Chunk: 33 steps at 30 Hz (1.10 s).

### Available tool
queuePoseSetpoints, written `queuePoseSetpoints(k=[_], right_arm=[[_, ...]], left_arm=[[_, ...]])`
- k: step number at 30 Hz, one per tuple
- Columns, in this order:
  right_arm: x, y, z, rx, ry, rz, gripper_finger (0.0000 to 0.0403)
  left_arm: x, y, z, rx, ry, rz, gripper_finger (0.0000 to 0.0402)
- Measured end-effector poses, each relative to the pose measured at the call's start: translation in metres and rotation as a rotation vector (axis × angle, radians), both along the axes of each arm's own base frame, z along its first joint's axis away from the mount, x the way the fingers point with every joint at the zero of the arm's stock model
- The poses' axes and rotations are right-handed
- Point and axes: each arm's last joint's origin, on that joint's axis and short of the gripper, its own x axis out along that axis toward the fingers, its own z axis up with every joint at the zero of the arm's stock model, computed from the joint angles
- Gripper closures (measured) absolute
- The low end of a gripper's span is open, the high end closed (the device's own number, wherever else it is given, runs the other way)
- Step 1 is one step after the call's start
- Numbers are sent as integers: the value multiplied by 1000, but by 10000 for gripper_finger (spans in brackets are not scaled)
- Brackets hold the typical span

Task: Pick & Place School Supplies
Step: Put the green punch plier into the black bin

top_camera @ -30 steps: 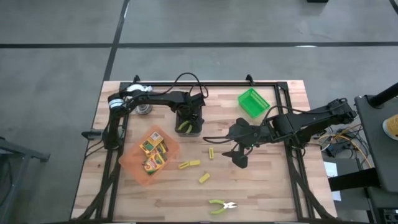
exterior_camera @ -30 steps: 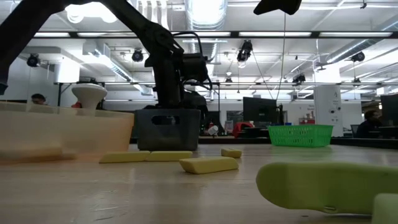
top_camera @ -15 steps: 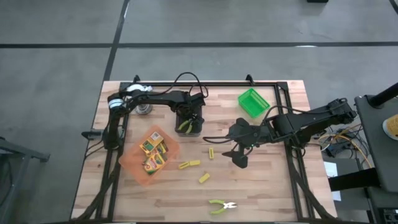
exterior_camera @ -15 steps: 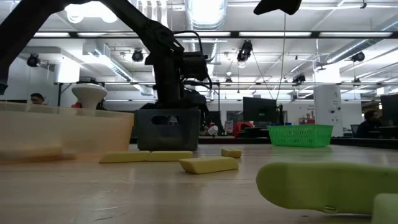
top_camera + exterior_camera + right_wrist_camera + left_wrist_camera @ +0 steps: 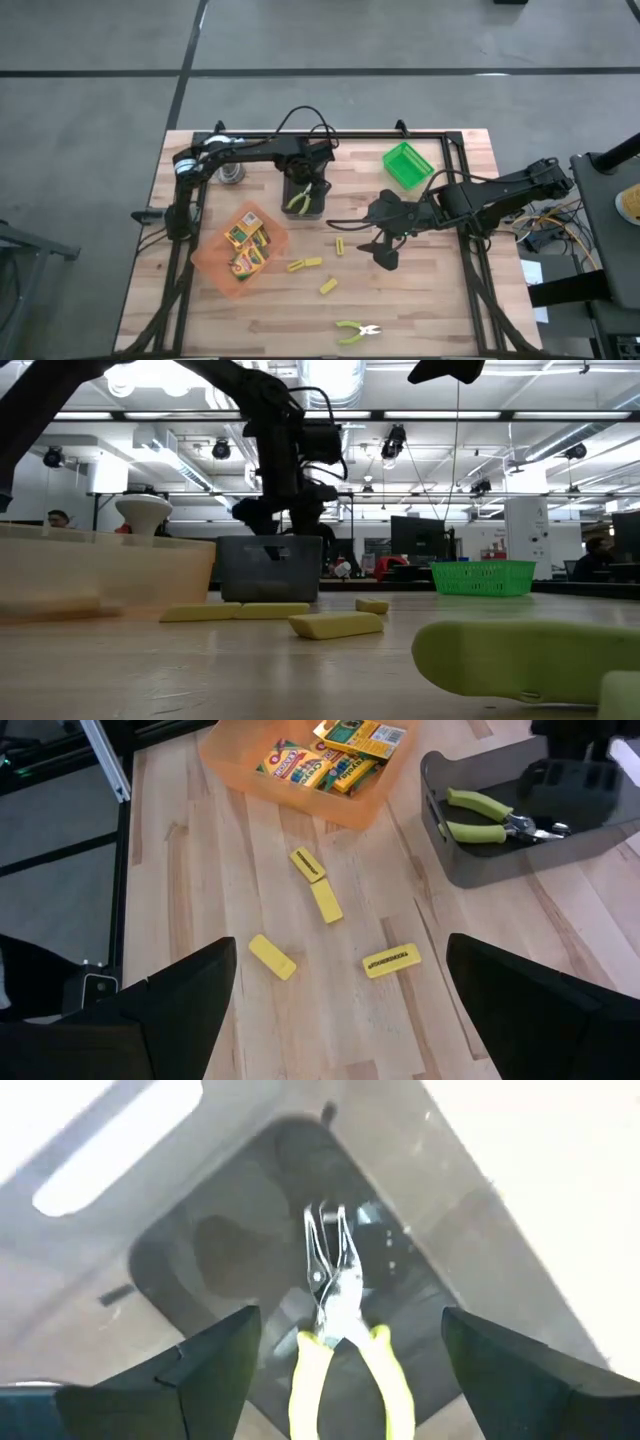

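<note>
Lime-handled pliers (image 5: pixel 340 1345) lie flat on the floor of the black tray (image 5: pixel 318 208), handles toward the near edge. My left gripper (image 5: pixel 350 1320) hangs open above them, pointing down, fingers clear on either side; in the low view the left gripper (image 5: pixel 280 510) is above the tray's rim (image 5: pixel 270 542). My right gripper (image 5: pixel 340 945) waits open over the table's middle right (image 5: pixel 383 248). Crayon boxes (image 5: pixel 247 245) fill the orange tray (image 5: pixel 205 262). Several yellow blocks (image 5: pixel 325 902) lie on the wood.
A second lime-handled tool (image 5: pixel 355 331) lies by the near edge. The green tray (image 5: pixel 407 165) stands at the far right, and a white-topped metal object (image 5: pixel 230 172) at the far left. Bare wood shows between the yellow blocks (image 5: pixel 305 264) and the near edge.
My left gripper has risen straight up out of the black tray and now hangs above its rim. The pliers stay lying on the tray's floor.
</note>
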Motion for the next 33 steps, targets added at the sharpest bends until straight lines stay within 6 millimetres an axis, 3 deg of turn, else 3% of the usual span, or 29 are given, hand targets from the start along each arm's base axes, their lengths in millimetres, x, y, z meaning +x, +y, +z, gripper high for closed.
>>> queuePoseSetpoints(k=[8, 15, 25, 33], right_arm=[[0, 0, 0, 0, 0, 1, 48], [0, 0, 0, 0, 0, 0, 48], [0, 0, 0, 0, -1, 0, 48], [0, 0, 0, 0, 0, 0, 48]], left_arm=[[4, 1, 36, 57, -78, -3, 85], [-5, -9, 70, 189, -122, -84, 85], [-22, -56, 120, 413, -184, -254, 86], [-29, -97, 141, 530, -256, -353, 85]])
